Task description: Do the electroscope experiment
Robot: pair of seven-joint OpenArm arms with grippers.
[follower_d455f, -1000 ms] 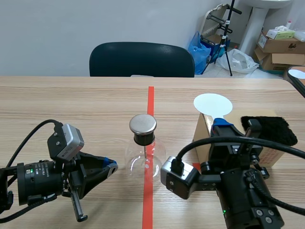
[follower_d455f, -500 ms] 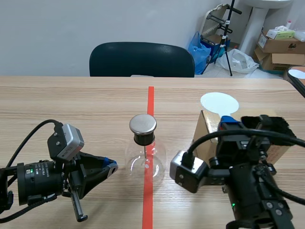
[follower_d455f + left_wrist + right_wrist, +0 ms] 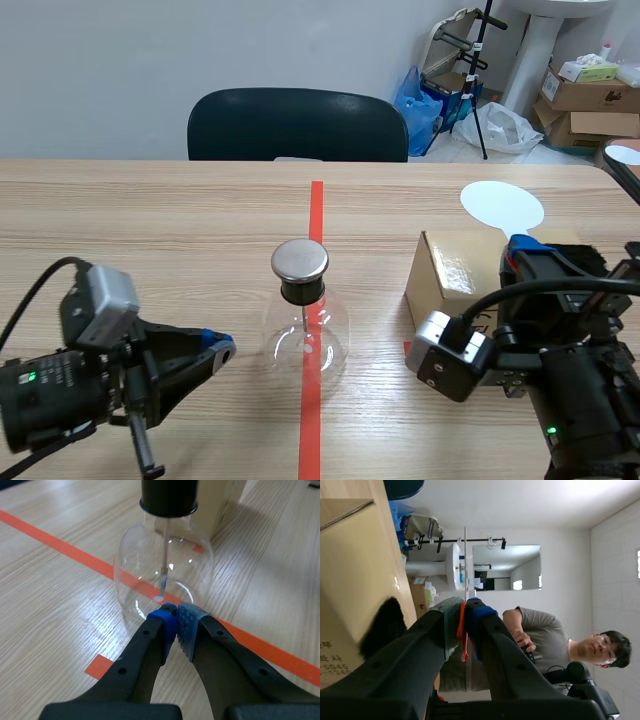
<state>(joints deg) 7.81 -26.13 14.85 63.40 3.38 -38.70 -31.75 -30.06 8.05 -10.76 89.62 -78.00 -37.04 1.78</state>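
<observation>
Clenched on the white disc paddle (image 3: 502, 206), the right gripper (image 3: 465, 611) holds it near the fur (image 3: 382, 625), probably the charging step. Next it must reach the electroscope's cap (image 3: 300, 259). The left gripper (image 3: 175, 617) is closed and empty.

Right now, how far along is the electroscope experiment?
Done: the right gripper is shut on the orange handle of the white round disc. In hand: it holds the disc raised near the brown cardboard box and black furry cloth. Probably left: bringing it to the silver metal cap of the clear glass flask.

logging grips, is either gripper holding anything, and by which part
The right gripper holds the white disc by its orange handle, just under the disc. The left gripper is shut on nothing.
</observation>
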